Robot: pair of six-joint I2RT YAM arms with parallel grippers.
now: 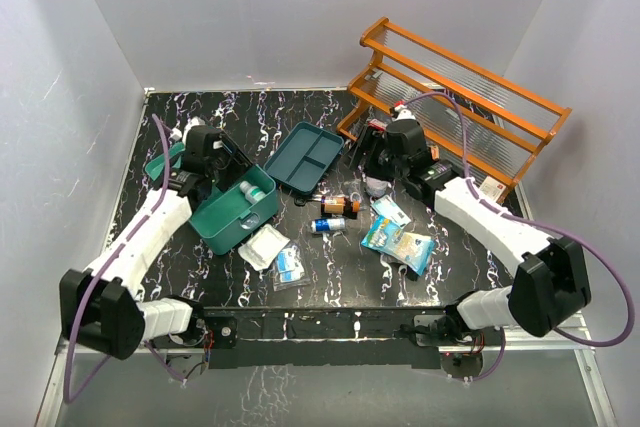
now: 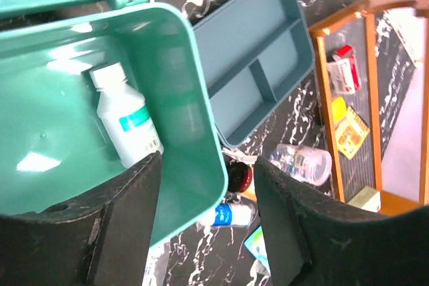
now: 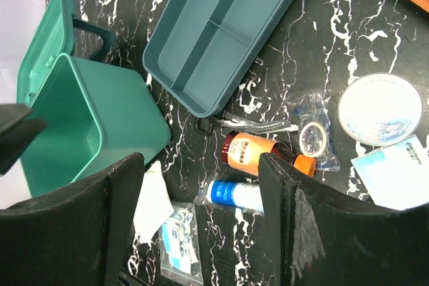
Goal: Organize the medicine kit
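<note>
Scanning from the left: the medicine kit [image 1: 218,229] sat on the tabletop at left-centre, lid [image 1: 163,161] thrown back toward the wall. A white bottle [image 2: 127,122] with a teal label lay inside against one wall.

- Left fingers [image 2: 127,226] were spread over the box's near corner, one above the interior and one outside the rim, pinching nothing.
- The kit's insert tray [image 1: 305,159] lay apart from the box, just to its right, with its compartments bare.
- Loose stock lay between the arms: a gauze packet [image 1: 262,245], a brown bottle [image 3: 258,152] with an orange cap, and a blue-and-white tube [image 3: 234,194].
- Right fingers [image 3: 295,219] were spread and empty, above the brown bottle.
- The orange wooden rack [image 1: 455,97] stood far right.

Handling, as judged: the kit looked like thin, stiff, glossy plastic, light and likely to skate on the marble-patterned top. The best hold seemed a pinch across a side wall at the rim. For the tray, the outer lip or the centre divider would serve. The hinged lid could swing if the box were tipped.

View differences: the left wrist view showed the bottle's label and small packets on the rack. The right wrist view hid the bottle behind the box wall, but alone showed a bagged tape roll [image 3: 314,138] and a round white container [image 3: 380,108] clearly.
</note>
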